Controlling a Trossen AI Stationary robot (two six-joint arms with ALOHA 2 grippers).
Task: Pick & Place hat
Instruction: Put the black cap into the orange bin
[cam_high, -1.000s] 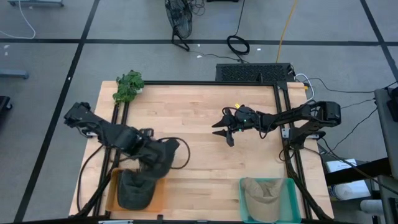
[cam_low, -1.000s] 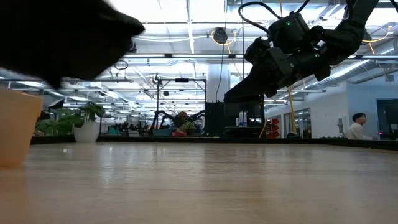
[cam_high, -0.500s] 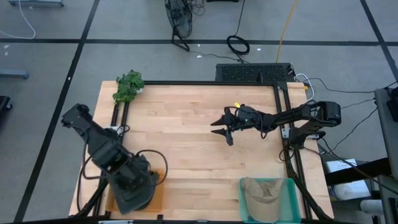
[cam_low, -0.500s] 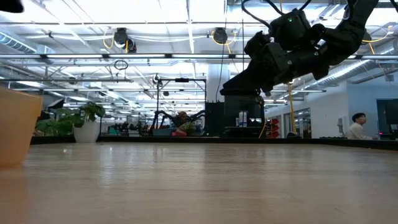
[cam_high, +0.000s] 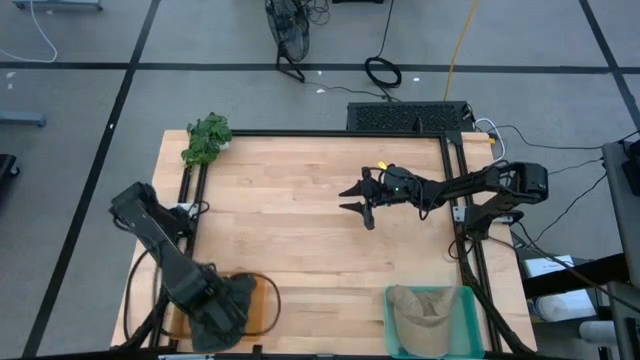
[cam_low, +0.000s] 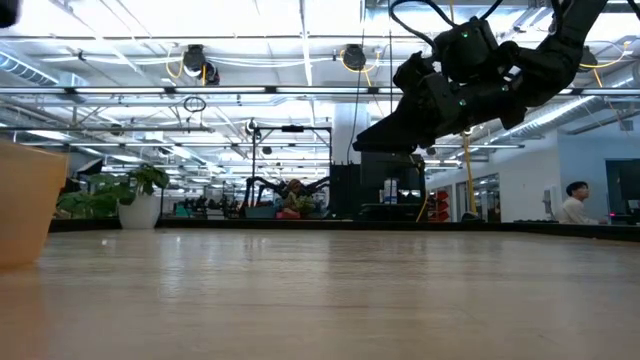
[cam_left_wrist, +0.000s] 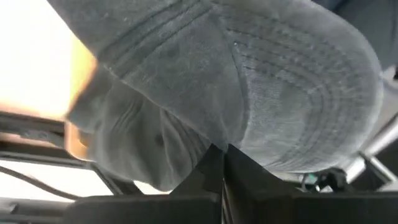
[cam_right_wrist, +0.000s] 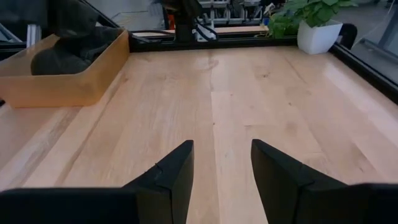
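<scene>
- The dark grey cap (cam_high: 222, 308) sits in the orange bin (cam_high: 262, 308) at the table's front left corner, seen from above as a crumpled dark mound partly covered by the arm.
- Which way its brim points, and how its long axis runs, cannot be told from above.
- In the left wrist view the cap (cam_left_wrist: 249, 87) fills the picture: soft grey fabric with rows of curved stitching across a rounded panel, and a seam running over it.
- The left gripper (cam_high: 205, 295) is raised over the bin, its fingers pressed together on a fold of the cap.
- The right gripper (cam_high: 356, 203) hangs above the wooden table (cam_high: 310, 250) right of centre, fingers spread and holding nothing.
- A tan hat (cam_high: 425, 305) lies in the teal bin (cam_high: 466, 322) at the front right.
- A potted plant (cam_high: 205, 138) stands at the back left corner.
</scene>
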